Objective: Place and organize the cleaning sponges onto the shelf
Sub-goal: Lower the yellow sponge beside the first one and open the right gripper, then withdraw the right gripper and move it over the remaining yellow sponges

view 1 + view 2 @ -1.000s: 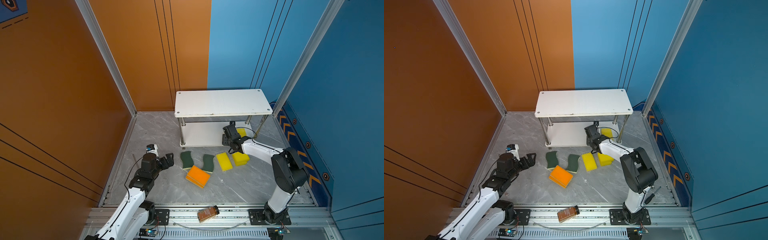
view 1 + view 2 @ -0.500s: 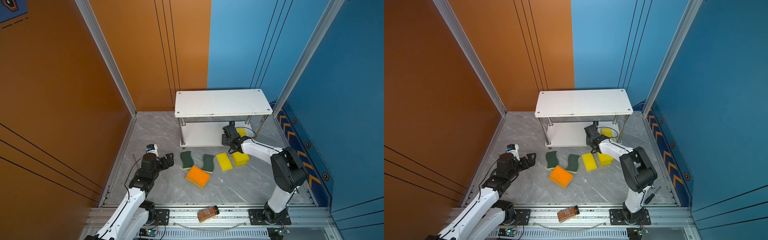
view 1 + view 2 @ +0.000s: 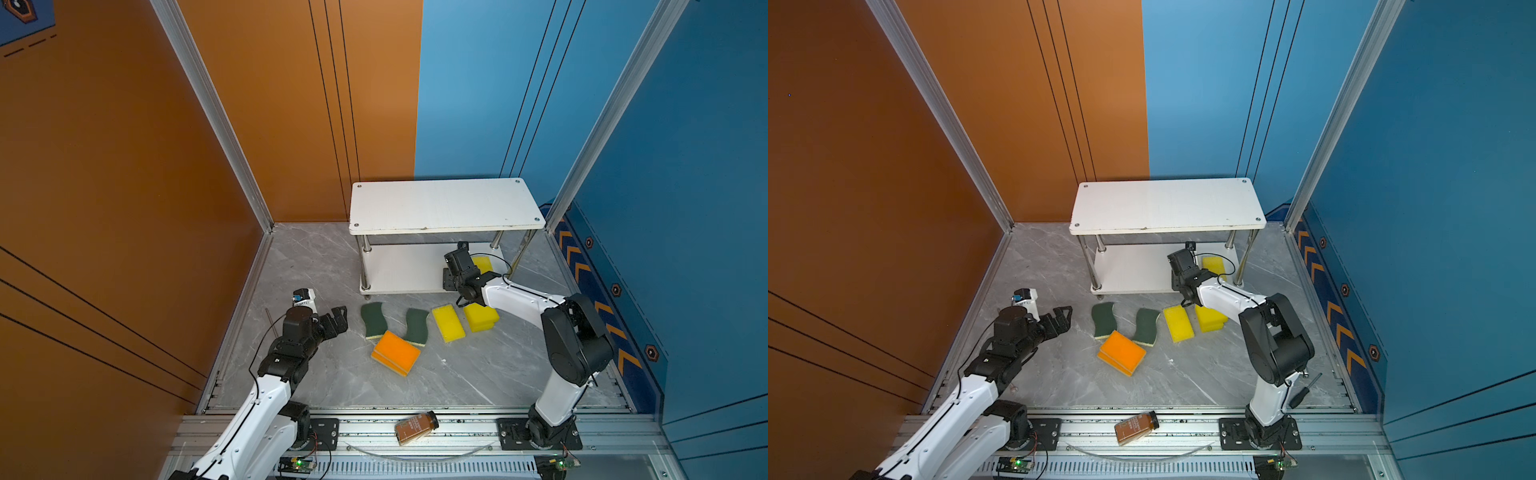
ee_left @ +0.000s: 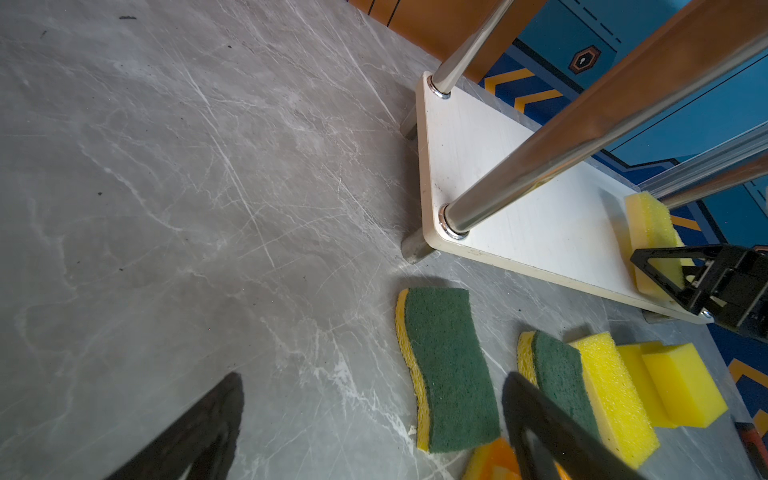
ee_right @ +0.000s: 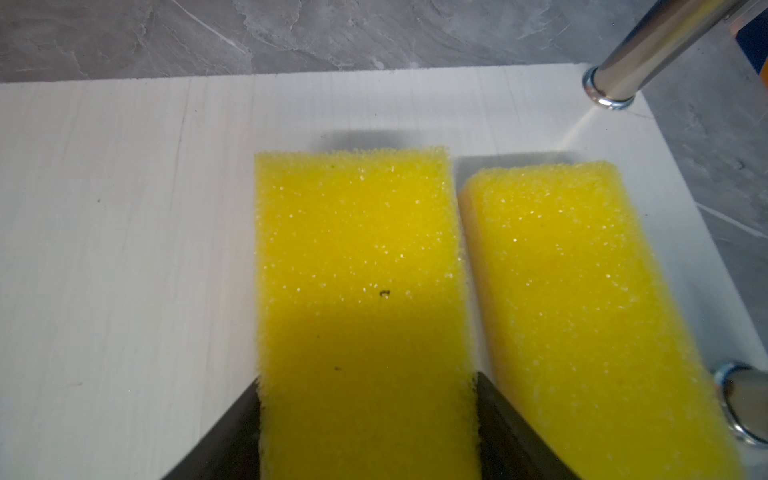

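- Right claw is sitting at the lower board of the shelf, fingers touching both sides of a yellow sponge lying there; clamped or loose, I cannot tell.
- Left claw is hanging wide open, empty.
- Opening fully before backing straight out is looking safest, sparing the neighbouring sponge.

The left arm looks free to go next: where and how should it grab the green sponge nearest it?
I'd grip the green sponge across its narrow waist, fingers on the two wavy long edges, coming straight down. It lies flat, green side up, with bare floor along both long edges, while the orange stack crowds its near end. The open left gripper is beside it.
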Motion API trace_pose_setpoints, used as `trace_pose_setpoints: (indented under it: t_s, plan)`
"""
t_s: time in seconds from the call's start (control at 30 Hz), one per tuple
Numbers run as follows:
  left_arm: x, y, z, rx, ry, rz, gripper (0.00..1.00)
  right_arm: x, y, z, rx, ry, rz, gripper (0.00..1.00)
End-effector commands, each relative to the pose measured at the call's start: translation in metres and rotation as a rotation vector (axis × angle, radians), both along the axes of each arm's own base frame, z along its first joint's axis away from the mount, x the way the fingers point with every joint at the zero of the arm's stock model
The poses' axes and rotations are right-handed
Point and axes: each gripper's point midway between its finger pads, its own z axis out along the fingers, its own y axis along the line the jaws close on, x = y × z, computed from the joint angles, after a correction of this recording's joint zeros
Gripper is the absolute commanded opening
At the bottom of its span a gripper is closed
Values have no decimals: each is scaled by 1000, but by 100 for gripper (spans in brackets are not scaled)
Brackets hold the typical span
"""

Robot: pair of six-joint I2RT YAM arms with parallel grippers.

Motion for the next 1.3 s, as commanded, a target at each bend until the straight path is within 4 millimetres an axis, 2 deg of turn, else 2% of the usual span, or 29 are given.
trace_pose_setpoints:
  t_s: [0.0,0.93,1.13,1.27]
  plan:
    - [6,4,12,7,-26,19,98,1,-3,8,-35,-6,-7,72]
    - [3,6,10,15,-20,23,98,-1,-5,4,-43,-1,-28,71]
    - [3,6,11,15,-25,24,98,-2,-6,7,-52,-9,-33,82]
    - [3,6,12,12,-25,23,98,-2,-7,11,-50,-17,-33,84]
